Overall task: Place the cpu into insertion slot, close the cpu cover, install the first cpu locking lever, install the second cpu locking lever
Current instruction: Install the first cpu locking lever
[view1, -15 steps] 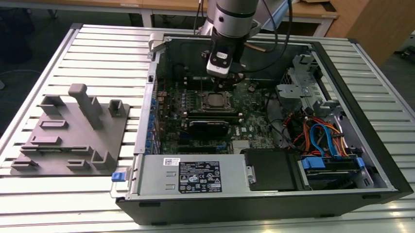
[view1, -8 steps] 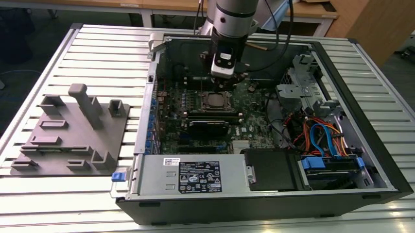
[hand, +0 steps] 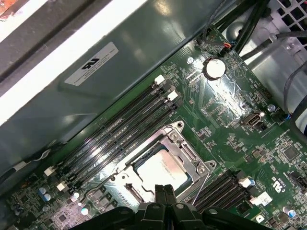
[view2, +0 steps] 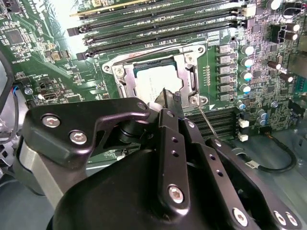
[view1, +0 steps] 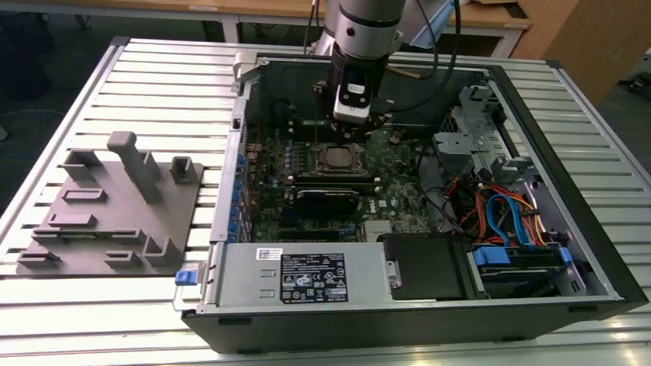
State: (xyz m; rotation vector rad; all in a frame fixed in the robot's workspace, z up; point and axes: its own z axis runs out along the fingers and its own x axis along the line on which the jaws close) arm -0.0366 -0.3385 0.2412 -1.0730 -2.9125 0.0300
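- My claw (view1: 350, 136) hangs inside the open black computer case (view1: 407, 335), straight over the green motherboard (view1: 267, 194). Its black fingers (hand: 160, 195) are drawn tight together, tip against tip, with nothing seen between them.
- The flat square cpu with a dull silver top (view2: 153, 82) lies in the square, silver-rimmed insertion slot (view2: 144, 58), just under my claw.
- The thin silvery cpu cover frame (hand: 188, 152) lies flat around the cpu, which shows through its window.
- A thin wire locking lever (view2: 207, 122) runs out from the slot's corner, close beside my fingers. Latched or not, I cannot tell.
- Long black memory slots (hand: 120, 134) run just beside the insertion slot.
- Exterior view, clock centred on the slot:
  - grey power-supply box (view1: 295, 278) at 6 o'clock
  - blue and orange cables (view1: 504, 217) at 4 o'clock
  - grey plastic fixture plate (view1: 112, 206) at 9 o'clock, outside the case on the slatted metal table (view1: 102, 320)
- My arm (view1: 364, 30) comes in from 12 o'clock and hides the board behind the slot.
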